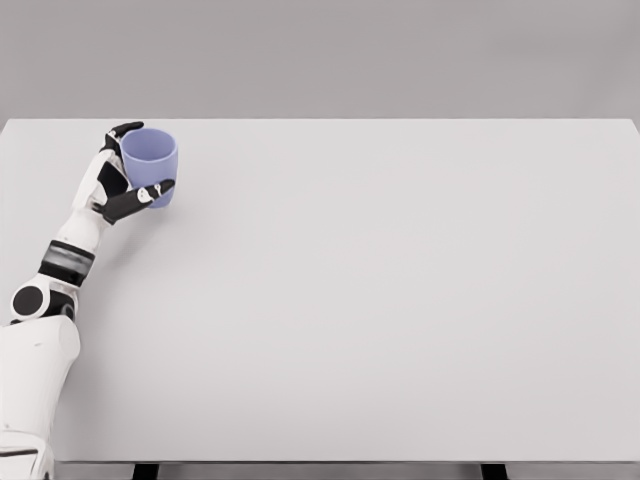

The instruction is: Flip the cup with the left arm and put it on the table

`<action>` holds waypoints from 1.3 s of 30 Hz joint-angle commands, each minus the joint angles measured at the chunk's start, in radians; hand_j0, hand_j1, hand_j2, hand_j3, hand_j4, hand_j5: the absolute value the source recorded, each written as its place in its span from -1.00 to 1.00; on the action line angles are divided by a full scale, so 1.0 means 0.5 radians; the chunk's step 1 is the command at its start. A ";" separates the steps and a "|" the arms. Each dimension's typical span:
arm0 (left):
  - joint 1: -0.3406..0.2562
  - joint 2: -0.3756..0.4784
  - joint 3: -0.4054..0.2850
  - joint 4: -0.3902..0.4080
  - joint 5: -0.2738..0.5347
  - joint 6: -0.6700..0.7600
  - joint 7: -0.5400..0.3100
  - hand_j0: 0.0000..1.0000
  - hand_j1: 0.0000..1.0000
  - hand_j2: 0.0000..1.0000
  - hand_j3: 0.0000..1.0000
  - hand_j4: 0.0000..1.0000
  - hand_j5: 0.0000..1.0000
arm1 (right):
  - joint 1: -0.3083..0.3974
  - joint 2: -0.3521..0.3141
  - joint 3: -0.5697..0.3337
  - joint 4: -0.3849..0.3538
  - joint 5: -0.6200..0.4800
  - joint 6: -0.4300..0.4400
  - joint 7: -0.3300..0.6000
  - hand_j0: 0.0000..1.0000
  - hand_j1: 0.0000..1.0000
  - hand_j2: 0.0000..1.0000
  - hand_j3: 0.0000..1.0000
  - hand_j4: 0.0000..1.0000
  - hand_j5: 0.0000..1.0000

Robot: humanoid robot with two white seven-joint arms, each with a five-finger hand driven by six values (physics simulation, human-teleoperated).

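Observation:
A lavender-blue cup (152,163) stands with its mouth up at the far left of the white table (380,290), near the back edge. My left hand (128,170) is wrapped around its left side, with dark fingers over the rim at the back and across the front wall. Whether the cup's base touches the table or hovers just above it is unclear. The left arm rises from the lower left corner. The right arm does not show.
The table's back edge runs just behind the cup, and its left edge lies close to my forearm (70,255). A plain grey wall fills the background.

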 commanded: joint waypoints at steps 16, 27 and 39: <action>-0.003 0.015 0.002 -0.081 0.014 0.418 0.002 -0.25 -0.25 -0.25 -0.25 -0.25 -0.25 | 0.000 0.000 0.000 0.000 0.000 0.000 0.000 1.00 1.00 1.00 1.00 1.00 1.00; 0.021 0.015 0.002 -0.164 0.008 0.405 0.002 0.28 0.28 0.28 0.28 0.28 0.28 | 0.000 0.000 0.000 0.000 0.000 0.000 0.000 1.00 1.00 1.00 1.00 1.00 1.00; 0.021 0.015 0.002 -0.164 0.005 0.402 0.002 0.57 0.57 0.57 0.57 0.57 0.57 | 0.000 0.000 0.000 0.000 0.000 0.000 0.000 1.00 1.00 1.00 1.00 1.00 1.00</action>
